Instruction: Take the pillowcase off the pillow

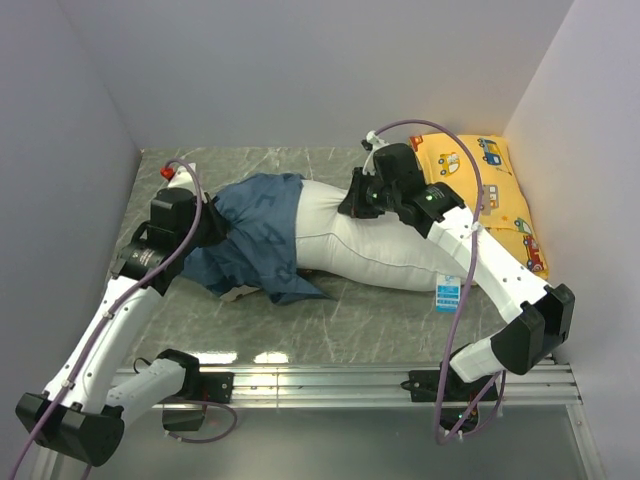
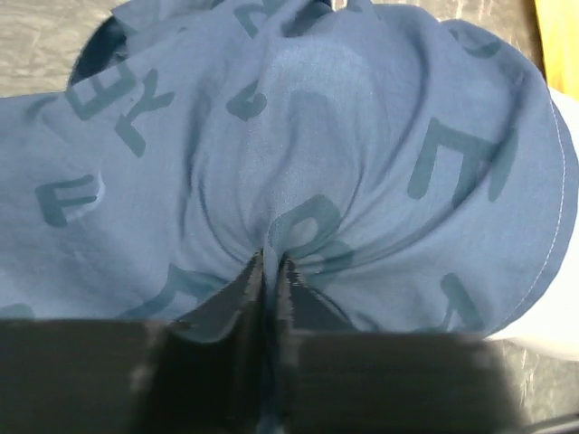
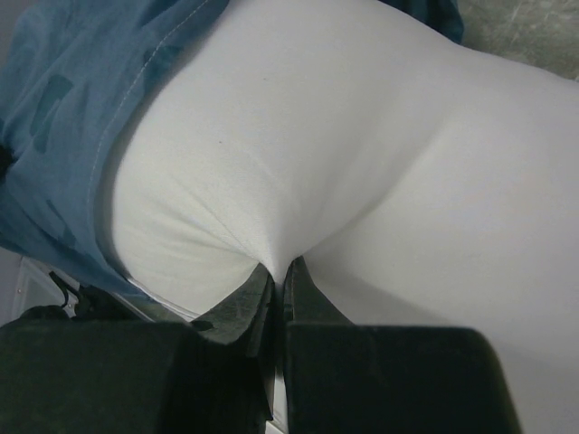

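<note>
The white pillow [image 1: 385, 245] lies across the table's middle, most of it bare. The dark blue pillowcase [image 1: 255, 235], printed with letters, is bunched over the pillow's left end. My left gripper [image 1: 205, 225] is shut on a pinch of the pillowcase [image 2: 298, 154] at that end; its closed tips [image 2: 271, 262] are seen in the left wrist view. My right gripper [image 1: 362, 200] is shut on a fold of the pillow [image 3: 362, 154] near its top edge, and its tips [image 3: 276, 267] pinch the white fabric. The pillowcase's hem [image 3: 63, 136] shows left of it.
A yellow vehicle-print pillow [image 1: 500, 195] lies at the back right against the wall. A blue label [image 1: 447, 293] hangs off the white pillow's near edge. A small red thing [image 1: 167, 173] sits at the back left. Walls close in on three sides.
</note>
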You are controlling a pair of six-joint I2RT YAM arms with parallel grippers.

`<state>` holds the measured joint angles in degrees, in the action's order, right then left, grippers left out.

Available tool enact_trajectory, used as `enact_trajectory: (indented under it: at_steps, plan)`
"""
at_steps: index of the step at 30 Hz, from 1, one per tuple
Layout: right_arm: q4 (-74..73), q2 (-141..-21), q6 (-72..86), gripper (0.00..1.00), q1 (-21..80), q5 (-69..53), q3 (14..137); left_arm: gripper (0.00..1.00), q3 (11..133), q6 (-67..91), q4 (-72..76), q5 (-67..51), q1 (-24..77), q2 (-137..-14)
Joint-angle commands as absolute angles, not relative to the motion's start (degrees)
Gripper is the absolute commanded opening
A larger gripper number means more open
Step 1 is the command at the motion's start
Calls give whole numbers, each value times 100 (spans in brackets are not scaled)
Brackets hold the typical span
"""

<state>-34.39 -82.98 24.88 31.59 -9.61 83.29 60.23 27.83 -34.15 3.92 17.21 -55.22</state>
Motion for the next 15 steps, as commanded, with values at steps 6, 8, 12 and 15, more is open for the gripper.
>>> enact_trajectory:
  at_steps: [6, 8, 12, 15]
  plan:
    - [-2830, -7805, 2382, 0, 3076, -97, 8579, 1, 6617, 2856, -3647, 1914, 1618, -5440]
    - [-2856, -7735, 2347, 0, 3067, -9, 8534, 0, 6810, 2909, -3665, 1968, 1355, -5519]
    - [-2874, -7629, 2320, 0, 2997, 123, 8438, 1, 6891, 2953, -3464, 1750, 643, -5528]
    - [-2874, -7559, 2303, 0, 2927, 106, 8368, 1, 6891, 2979, -3349, 1346, 18, -5528]
